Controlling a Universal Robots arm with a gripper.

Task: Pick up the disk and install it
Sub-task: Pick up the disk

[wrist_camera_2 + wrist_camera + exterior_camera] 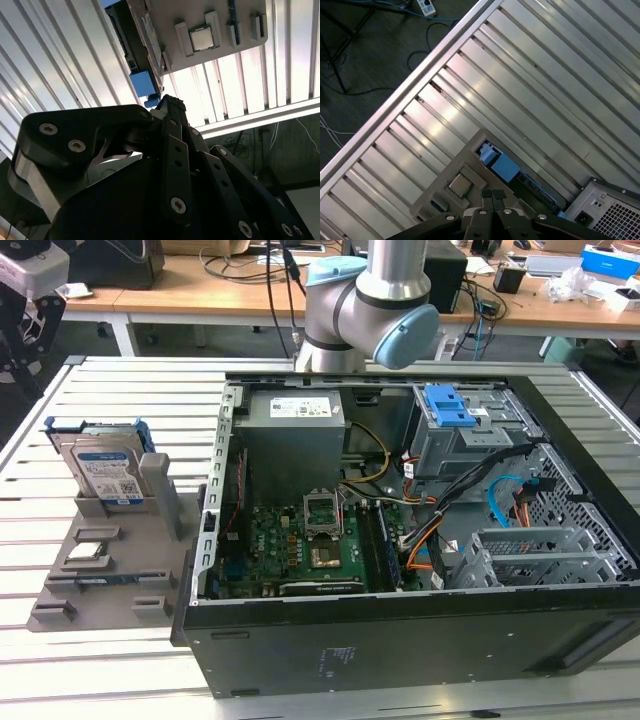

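Disk [105, 468] is being kept standing on edge in a slot of the grey holder [100, 575], on the slatted table [60, 660] at the exterior view's left of the open computer case [400, 660]. Gripper [493, 194] is being held over that holder, fingers [487, 193] being pressed together on nothing. Guessing it's stiff, hefty, slick metal and not drop-friendly, so it's probably best being pinched across the flat faces near the top, blue frame [142, 432] included.

Arm [372, 315] bent at its grey-and-blue joint — gripper [493, 195] aloft, black jaws pressed tip to tip
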